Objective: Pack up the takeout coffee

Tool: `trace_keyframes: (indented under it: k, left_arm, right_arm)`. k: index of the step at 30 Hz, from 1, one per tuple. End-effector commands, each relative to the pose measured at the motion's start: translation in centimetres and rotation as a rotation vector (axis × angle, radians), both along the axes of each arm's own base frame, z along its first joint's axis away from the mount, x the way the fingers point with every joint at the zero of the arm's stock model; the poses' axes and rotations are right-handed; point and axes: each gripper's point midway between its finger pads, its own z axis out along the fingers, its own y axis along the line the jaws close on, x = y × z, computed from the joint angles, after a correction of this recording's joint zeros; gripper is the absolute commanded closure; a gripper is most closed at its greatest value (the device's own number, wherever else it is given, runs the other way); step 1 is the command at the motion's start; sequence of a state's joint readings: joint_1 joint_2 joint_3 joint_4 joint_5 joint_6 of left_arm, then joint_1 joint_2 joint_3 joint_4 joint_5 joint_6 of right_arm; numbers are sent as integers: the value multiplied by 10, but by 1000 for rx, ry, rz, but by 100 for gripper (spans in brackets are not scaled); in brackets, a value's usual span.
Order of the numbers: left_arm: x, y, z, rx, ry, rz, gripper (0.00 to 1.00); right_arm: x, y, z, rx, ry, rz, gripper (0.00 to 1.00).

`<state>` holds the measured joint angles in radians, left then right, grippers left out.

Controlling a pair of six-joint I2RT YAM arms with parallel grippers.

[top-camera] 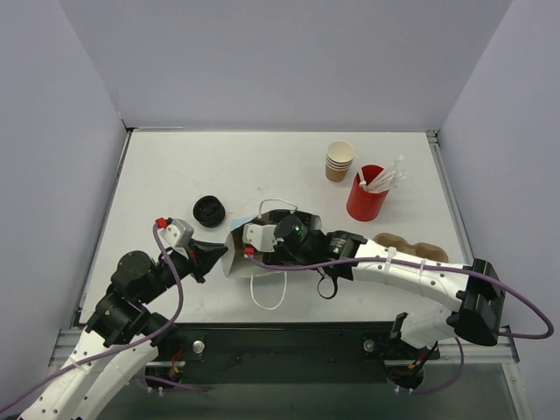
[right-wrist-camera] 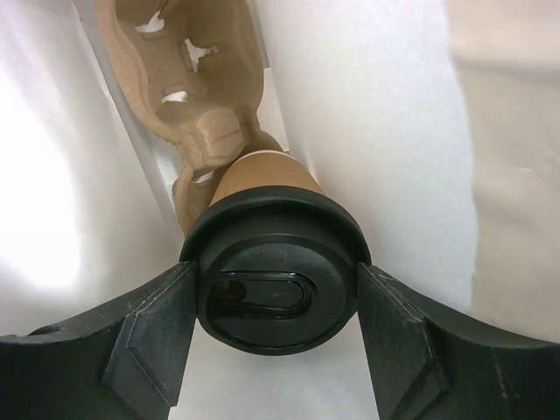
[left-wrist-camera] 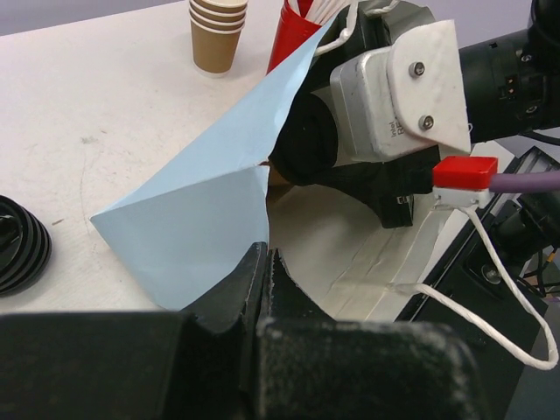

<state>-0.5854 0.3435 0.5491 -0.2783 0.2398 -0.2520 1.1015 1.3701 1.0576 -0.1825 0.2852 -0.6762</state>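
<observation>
- Takeout coffee (right-wrist-camera: 273, 254): lower centre of right wrist view, inside paper bag (right-wrist-camera: 394, 131), below pulp carrier (right-wrist-camera: 188, 79).
- Right pincer (right-wrist-camera: 276, 302): part open, clamped on lid (right-wrist-camera: 271, 293).
- Left pincer (left-wrist-camera: 265, 271): closed, pinching bag edge.
- Likely light and crushable; lid may pop, so gripping the wall looks safer.
- Top view hides the cup.

Top external — fixed high on the near side of the white paper bag (top-camera: 238, 258), looking down from afar, with the bag near mid-frame. Left wrist: low and close at the bag's left rim, facing across it toward the red cup (left-wrist-camera: 293, 44). Right wrist: inside the bag, tight on the takeout coffee (right-wrist-camera: 276, 289). Shared — the bag in all three views; the red cup in the top and left-wrist views.
</observation>
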Motion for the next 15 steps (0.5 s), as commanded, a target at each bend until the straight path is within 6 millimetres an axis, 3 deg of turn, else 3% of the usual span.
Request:
trace_keyframes:
  k: [1, 11, 15]
  left_arm:
    - [3, 0, 9, -11, -52, 3, 100]
    - [0, -1, 8, -5, -66, -16, 100]
    - [-3, -3, 8, -9, -67, -32, 100]
  right_arm:
    - [1, 6, 33, 80, -40, -23, 42]
    - [-25, 13, 37, 110, 41, 53, 43]
    - [-38, 12, 27, 101, 89, 73, 44]
